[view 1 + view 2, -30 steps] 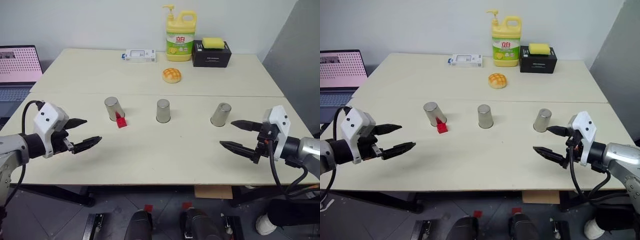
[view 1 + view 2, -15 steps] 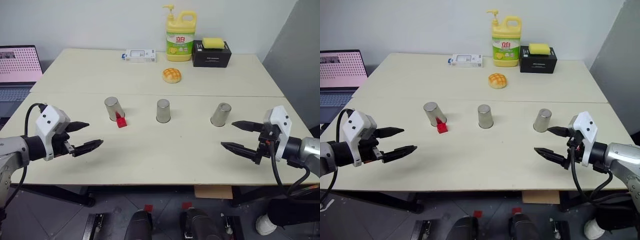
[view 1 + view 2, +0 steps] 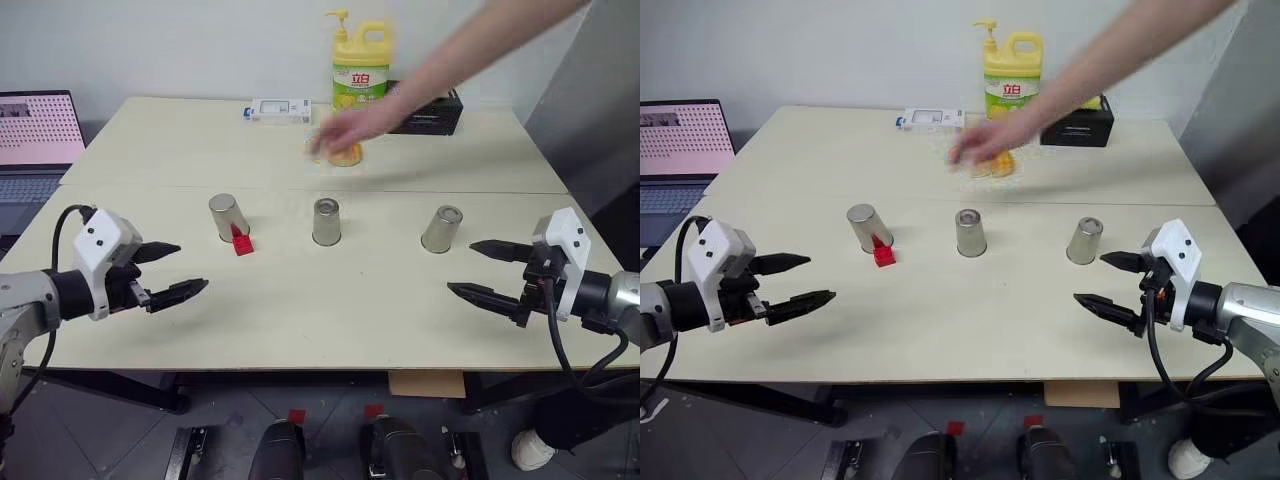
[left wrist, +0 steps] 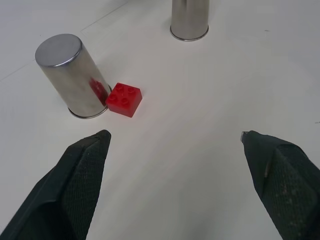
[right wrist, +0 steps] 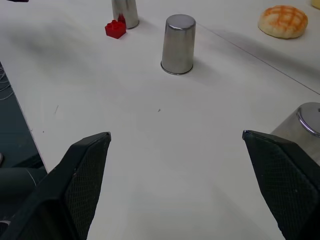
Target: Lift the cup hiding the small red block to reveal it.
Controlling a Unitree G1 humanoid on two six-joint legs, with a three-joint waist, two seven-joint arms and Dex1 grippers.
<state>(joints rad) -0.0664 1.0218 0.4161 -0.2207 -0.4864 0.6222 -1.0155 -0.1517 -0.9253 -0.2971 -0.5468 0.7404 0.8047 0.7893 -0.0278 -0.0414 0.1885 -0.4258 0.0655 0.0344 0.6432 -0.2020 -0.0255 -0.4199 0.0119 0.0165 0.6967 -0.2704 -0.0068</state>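
Observation:
Three steel cups stand upside down in a row on the table: a left cup, a middle cup and a right cup. The small red block lies uncovered on the table, touching the left cup's base on its near side; in the left wrist view the block sits beside that cup. My left gripper hovers open near the table's front left, short of the block. Near the front right my right gripper is open too, close to the right cup. Neither holds anything.
A person's arm reaches in from the upper right, its hand over the yellow-orange bun. At the back stand a yellow soap bottle, a black box and a small white box. A laptop sits far left.
A person's arm has come in from the upper right and reached over the bun. Both grippers have stayed put and open; cups and block are unmoved.

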